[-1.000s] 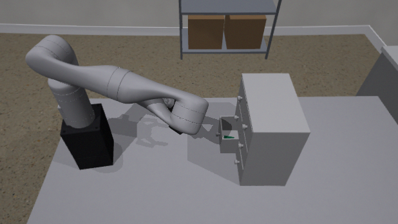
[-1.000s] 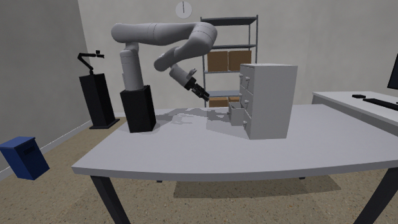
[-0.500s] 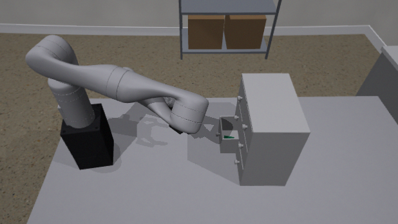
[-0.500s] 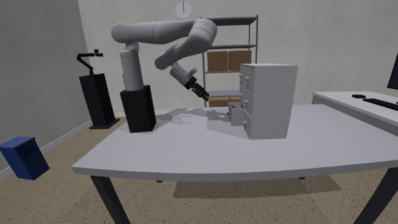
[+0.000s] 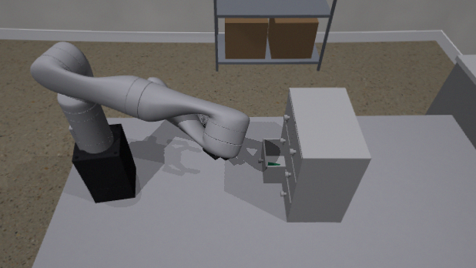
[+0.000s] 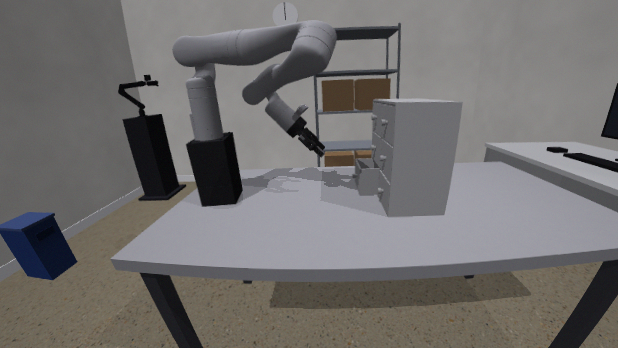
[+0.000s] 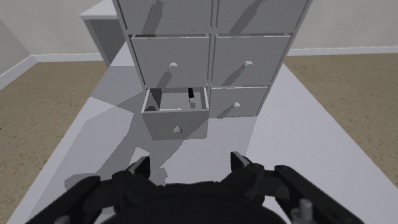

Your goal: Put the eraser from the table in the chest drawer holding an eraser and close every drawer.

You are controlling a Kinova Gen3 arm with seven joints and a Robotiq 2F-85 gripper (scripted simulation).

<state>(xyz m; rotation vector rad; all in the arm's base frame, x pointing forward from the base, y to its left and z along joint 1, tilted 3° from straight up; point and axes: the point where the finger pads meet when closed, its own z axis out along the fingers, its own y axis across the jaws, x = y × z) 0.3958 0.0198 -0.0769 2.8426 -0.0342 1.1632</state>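
The white chest (image 5: 331, 127) (image 6: 422, 160) (image 7: 212, 60) stands upright on the table. Its bottom left drawer (image 5: 273, 176) (image 6: 369, 182) (image 7: 167, 125), as seen in the wrist view, is partly pulled out; the other drawers look pushed in. In it, a small black and light piece (image 7: 191, 94) lies near the right wall. The top view shows a green piece (image 5: 273, 164) in this drawer; I cannot tell whether they are one thing, or which is an eraser. No eraser shows on the table. My gripper (image 6: 322, 151) (image 7: 190, 162) is open and empty, in front of and above the open drawer.
The table (image 5: 192, 231) (image 6: 300, 235) carries the chest and the black pedestal (image 5: 115, 173) (image 6: 216, 170) of my arm. The arm hides part of the table in the top view. A shelf rack (image 5: 273, 8) (image 6: 357, 72) stands behind the table.
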